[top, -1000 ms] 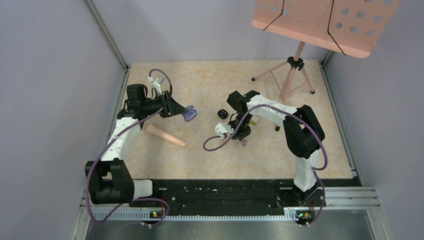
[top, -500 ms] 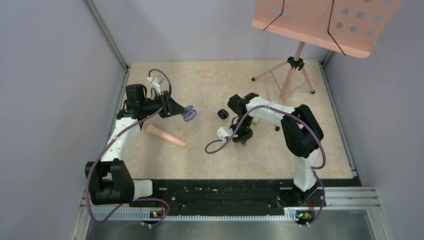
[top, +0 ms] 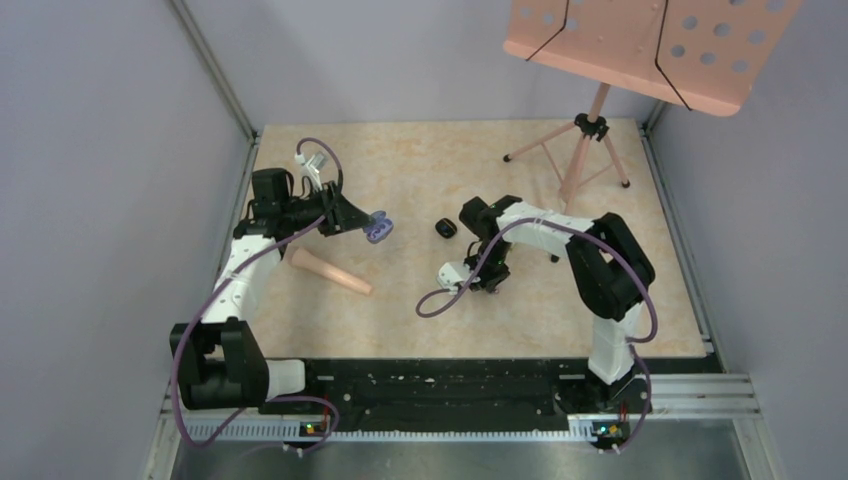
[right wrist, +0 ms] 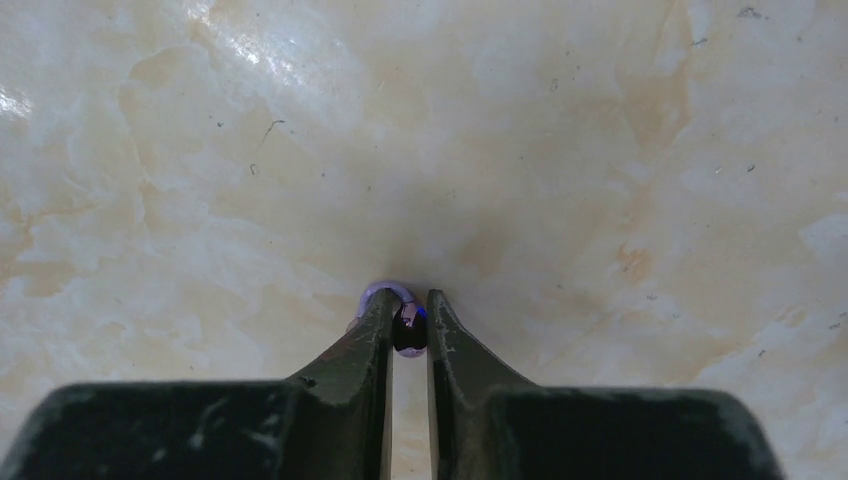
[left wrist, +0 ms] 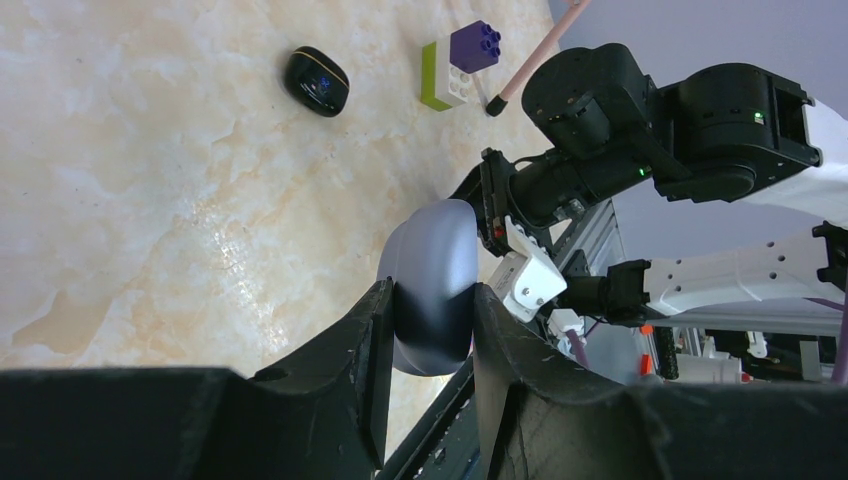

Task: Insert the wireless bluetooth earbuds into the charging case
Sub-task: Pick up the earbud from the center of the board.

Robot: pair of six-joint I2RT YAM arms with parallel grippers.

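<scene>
My left gripper (left wrist: 430,298) is shut on the pale purple charging case (left wrist: 432,262) and holds it above the table at the left (top: 378,228). At mid-table my right gripper (right wrist: 408,303) points straight down at the surface (top: 488,282). Its two fingers press on either side of one of the wireless bluetooth earbuds (right wrist: 408,335), a tiny dark bud with a pale purple ring. That earbud still rests on the table. In the top view the right gripper hides it.
A black oval object (top: 445,228) lies just left of the right arm. A purple-and-yellow block (left wrist: 460,62) stands beyond it. A tan wooden cone (top: 330,272) lies below the left gripper. A pink music stand (top: 585,150) stands at the back right.
The right gripper has moved a little toward the near edge, come down over the earbud and narrowed its jaws onto it. The left arm and the case have not moved.
</scene>
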